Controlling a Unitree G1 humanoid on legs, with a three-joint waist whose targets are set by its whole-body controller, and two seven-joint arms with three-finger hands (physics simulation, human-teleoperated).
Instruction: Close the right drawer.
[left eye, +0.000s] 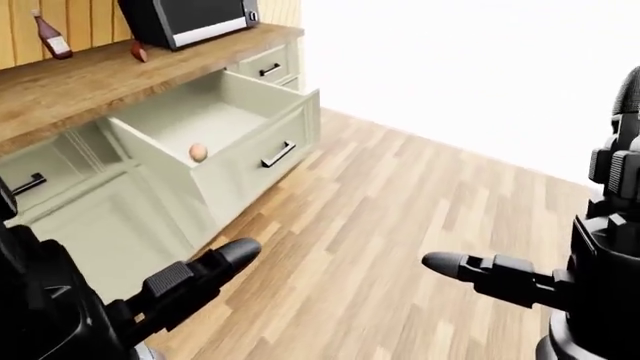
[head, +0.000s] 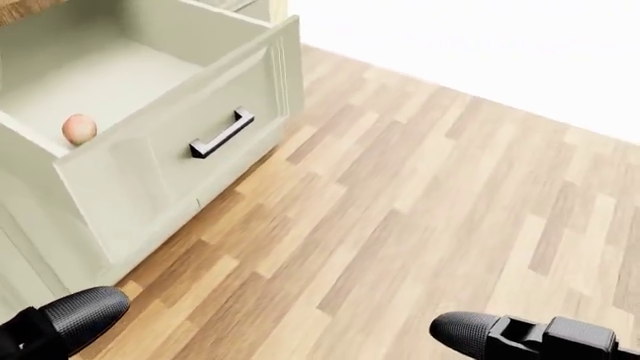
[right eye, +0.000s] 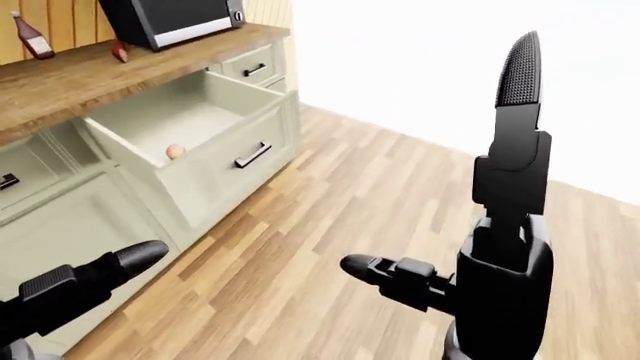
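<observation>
Two black hands are seen low in the views, and both are cut off by the picture edges. The left hand (left eye: 190, 281) is held near the bottom left with its fingers out straight and nothing in them. The right hand (right eye: 480, 247) is spread open too, with one finger (right eye: 518, 75) pointed up and another (right eye: 385, 274) pointed left. Neither hand is touching anything.

The right drawer (left eye: 215, 139) is pulled far out of the pale green cabinet (left eye: 90, 225), at the upper left, well apart from both hands. A dark bar handle (head: 222, 133) is fixed on its front panel. A small peach-coloured egg (head: 79, 128) is seen inside, just beside the front panel. In the head view the drawer's left part is cut off.

On the wooden counter (left eye: 90, 79), a dark box (left eye: 190, 19) is cut off by the top edge. A bottle (left eye: 50, 34) and a small red thing (left eye: 139, 52) are too small to make out. The wooden floor (head: 420, 210) is seen to the right.
</observation>
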